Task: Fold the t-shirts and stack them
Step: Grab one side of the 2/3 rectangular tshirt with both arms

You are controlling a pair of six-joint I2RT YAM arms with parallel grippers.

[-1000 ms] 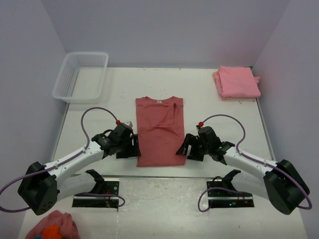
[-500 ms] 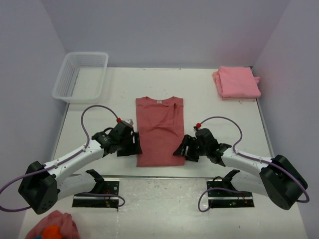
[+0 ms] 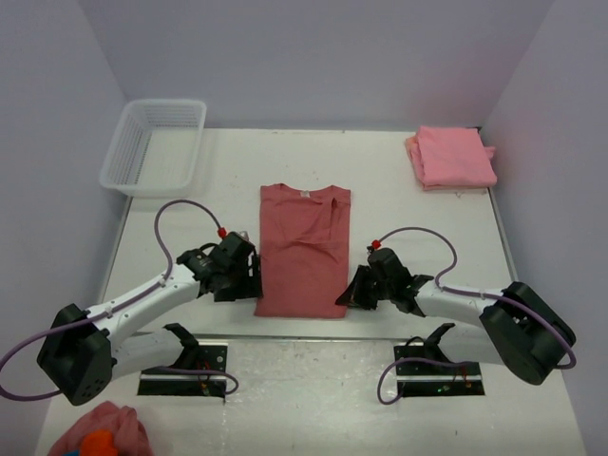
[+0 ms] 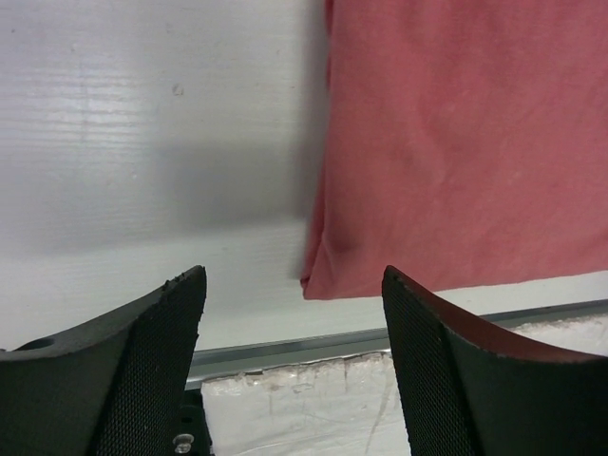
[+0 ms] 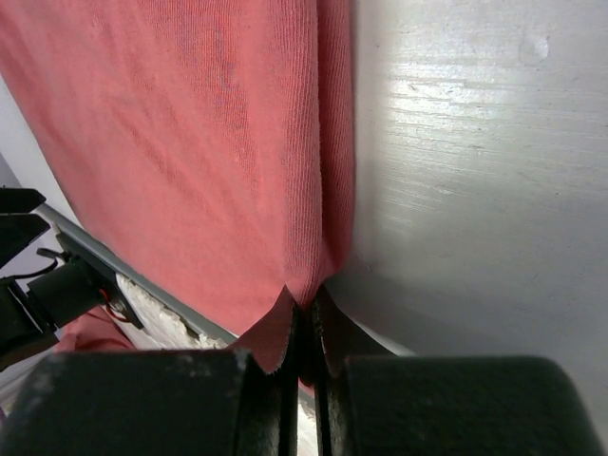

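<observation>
My right gripper [image 5: 306,328] is pinched tight on the lower right corner of the rose-red t-shirt [image 3: 304,249], and my left gripper [image 4: 294,285] stands with its fingers apart on either side of the lower left corner; whether they touch the cloth I cannot tell. The hem lies close to the near edge of the table [image 3: 408,218], with the metal strip just below it in my left wrist view. There is bare surface to the left and right of the shirt. The white basket [image 3: 166,102] at the upper left and the folded pink t-shirts [image 3: 452,157] at the upper right sit well apart from it. A second ago my right fingers were spread beside the shirt's right edge, higher up; they have since slid down to the corner and closed. The hem has also drifted a little leftward. The shirt lies flat in the middle, collar away from me, sleeves folded in, a narrow upright rectangle with a soft crease down its right side
</observation>
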